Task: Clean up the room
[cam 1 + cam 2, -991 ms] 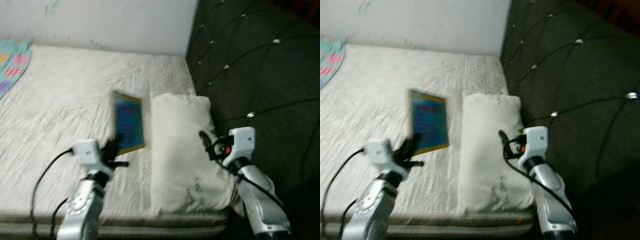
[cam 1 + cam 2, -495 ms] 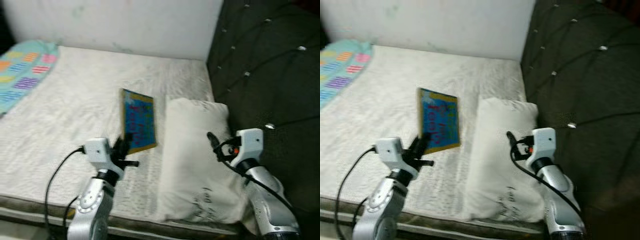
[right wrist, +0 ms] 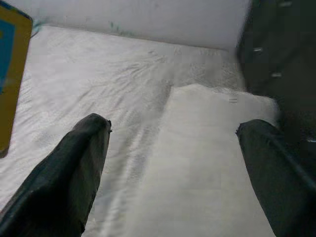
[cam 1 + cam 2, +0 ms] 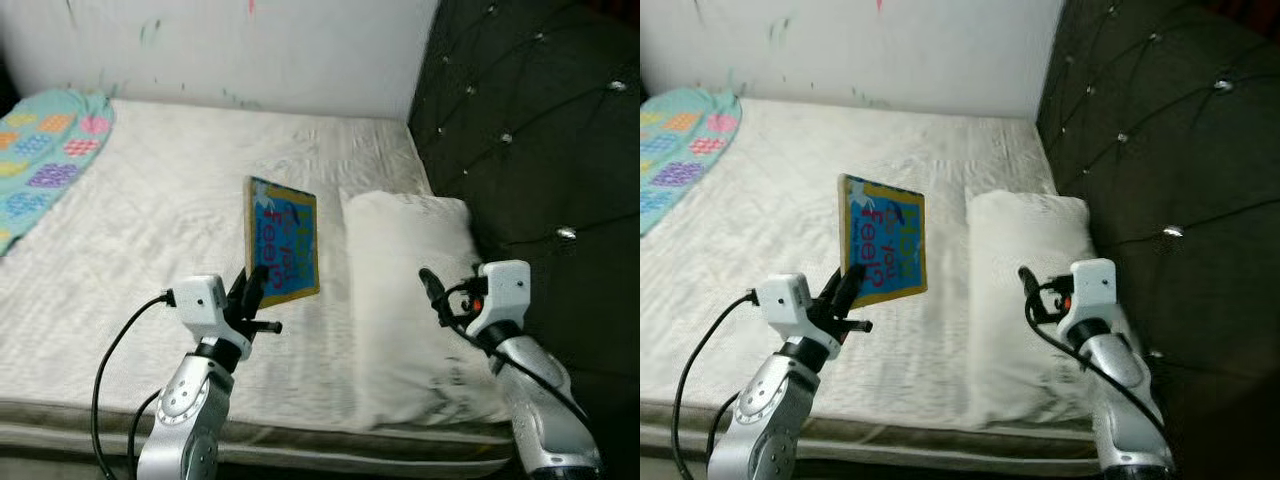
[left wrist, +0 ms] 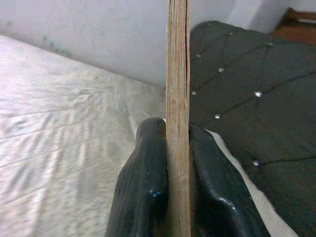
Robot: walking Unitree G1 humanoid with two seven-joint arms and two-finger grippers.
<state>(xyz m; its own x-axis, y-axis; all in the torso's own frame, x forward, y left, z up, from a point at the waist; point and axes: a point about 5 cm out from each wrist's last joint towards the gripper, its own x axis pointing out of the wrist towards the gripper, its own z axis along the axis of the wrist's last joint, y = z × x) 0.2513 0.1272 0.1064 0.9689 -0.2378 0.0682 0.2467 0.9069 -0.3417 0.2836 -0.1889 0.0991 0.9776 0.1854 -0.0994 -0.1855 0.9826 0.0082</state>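
- We see a flat blue picture book with a yellow border point(image 4: 281, 252) held upright above the white quilted bed point(image 4: 150, 210), left of the white pillow point(image 4: 410, 300).
- Our left end effector point(image 4: 255, 290) pinches its lower edge.
- Our right end effector point(image 3: 173, 163) hovers over the pillow, fingers spread wide, near the dark tufted headboard point(image 4: 530, 130).

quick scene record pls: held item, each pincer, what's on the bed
held item: blue and yellow book, upright, above the mattress
left pincer: shut on the book's lower edge
right pincer: open, over the white pillow
bed: bare white mattress, pillow by the dark tufted headboard
far corner: patterned teal blanket
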